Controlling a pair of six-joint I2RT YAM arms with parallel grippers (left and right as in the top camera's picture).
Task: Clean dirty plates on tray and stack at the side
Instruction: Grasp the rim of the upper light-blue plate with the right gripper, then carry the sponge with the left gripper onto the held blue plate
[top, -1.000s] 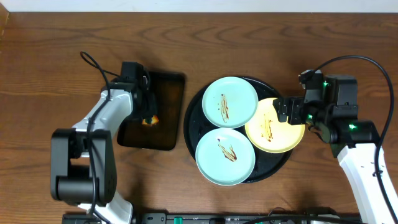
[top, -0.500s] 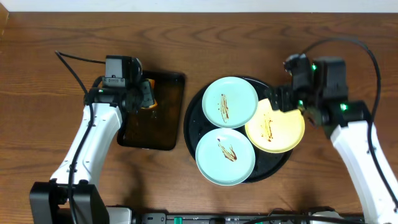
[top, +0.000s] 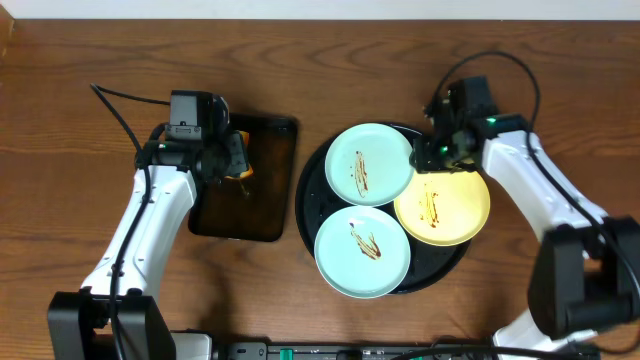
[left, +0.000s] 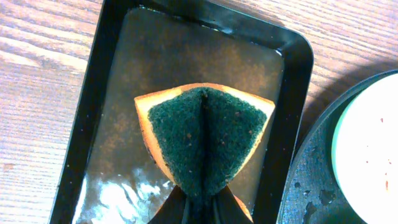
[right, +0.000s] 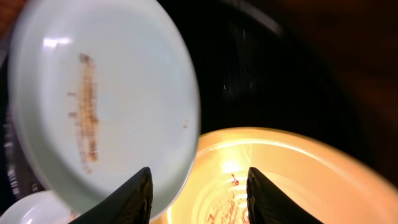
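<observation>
Three plates lie on the round black tray (top: 318, 175): a mint plate (top: 370, 165) at the back, a mint plate (top: 362, 251) at the front and a yellow plate (top: 443, 207) at the right, all with brown sauce streaks. My right gripper (top: 428, 155) is open over the gap between the back mint plate (right: 99, 106) and the yellow plate (right: 292, 174). My left gripper (top: 238, 165) is shut on an orange sponge with a dark green scouring side (left: 202, 140), pinched into a fold above the rectangular black tray (top: 270, 195).
The rectangular tray (left: 87, 106) has a wet, glossy floor and lies left of the round tray (left: 311, 186). Brown wooden table (top: 80, 90) surrounds both trays. Black cables run from each arm.
My right gripper has swung left and back from the yellow plate's right side to the gap by the back mint plate. My left gripper lifted the sponge, then held still.
</observation>
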